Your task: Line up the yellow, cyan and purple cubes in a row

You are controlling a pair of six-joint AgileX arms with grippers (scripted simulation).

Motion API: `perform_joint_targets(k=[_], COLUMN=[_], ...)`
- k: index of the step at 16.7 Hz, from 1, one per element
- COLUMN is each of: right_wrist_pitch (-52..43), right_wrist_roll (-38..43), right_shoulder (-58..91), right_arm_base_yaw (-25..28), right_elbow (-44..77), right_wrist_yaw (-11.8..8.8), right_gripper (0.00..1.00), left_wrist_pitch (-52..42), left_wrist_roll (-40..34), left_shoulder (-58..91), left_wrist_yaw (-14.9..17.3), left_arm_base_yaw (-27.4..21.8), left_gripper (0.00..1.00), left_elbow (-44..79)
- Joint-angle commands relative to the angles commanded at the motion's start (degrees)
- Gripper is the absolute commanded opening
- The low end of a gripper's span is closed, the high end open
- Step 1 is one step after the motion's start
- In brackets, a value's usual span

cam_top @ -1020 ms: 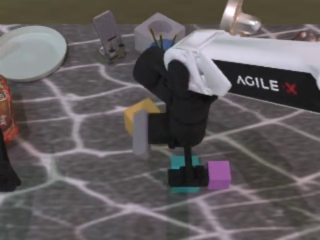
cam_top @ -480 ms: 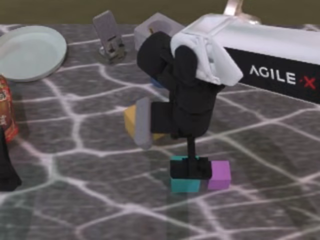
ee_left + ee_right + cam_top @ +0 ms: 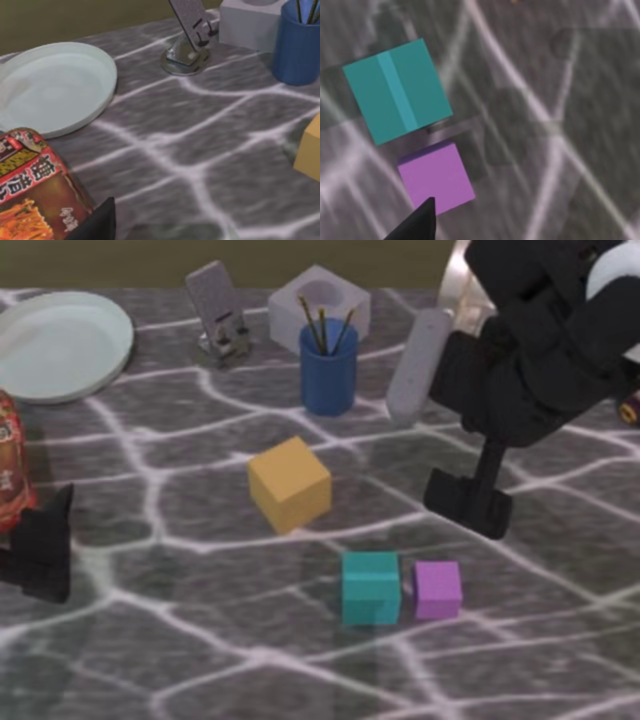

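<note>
The yellow cube (image 3: 289,483) sits at the table's middle, turned a little; its edge shows in the left wrist view (image 3: 310,150). Nearer the front, the cyan cube (image 3: 370,587) (image 3: 397,90) and the smaller purple cube (image 3: 437,589) (image 3: 436,175) stand side by side with a narrow gap, purple on the right. My right gripper (image 3: 468,502) hangs open above the table, behind and to the right of the purple cube, holding nothing; one fingertip (image 3: 422,222) shows. My left gripper (image 3: 40,555) is open at the left edge, with one fingertip (image 3: 100,222) in view.
A blue cup (image 3: 329,365) with pencils stands behind the yellow cube. A pale grey block (image 3: 320,295) and a phone stand (image 3: 220,315) are at the back. A white plate (image 3: 60,345) lies back left, and a snack bag (image 3: 12,460) is at the left edge.
My right gripper let go of the cyan cube, rose and drew back to the upper right, uncovering the yellow cube and the cup. The left gripper edged slightly into view.
</note>
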Motion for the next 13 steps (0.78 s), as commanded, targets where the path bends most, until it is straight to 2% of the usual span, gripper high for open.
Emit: perform_joint_targets(k=[7,13], right_wrist_pitch=[19.6,34.9], right_wrist_roll=[13.9,25.8], right_shoulder=[-38.7,-69.5], right_arm_base_yaw=[-14.2,-24.6], right_elbow=[-30.8,-57.0], right_wrist_yaw=[-1.0,-0.1], right_gripper=[1.00,1.00], left_wrist_pitch=[-30.5,-49.1], left_wrist_roll=[8.4,14.4], left_shoulder=[46.1,82.8], left_wrist_yaw=[2.1,1.0], left_arm_base_yaw=[-10.2,-16.3], left_gripper=[1.00,1.00], left_elbow=[32.1,62.0])
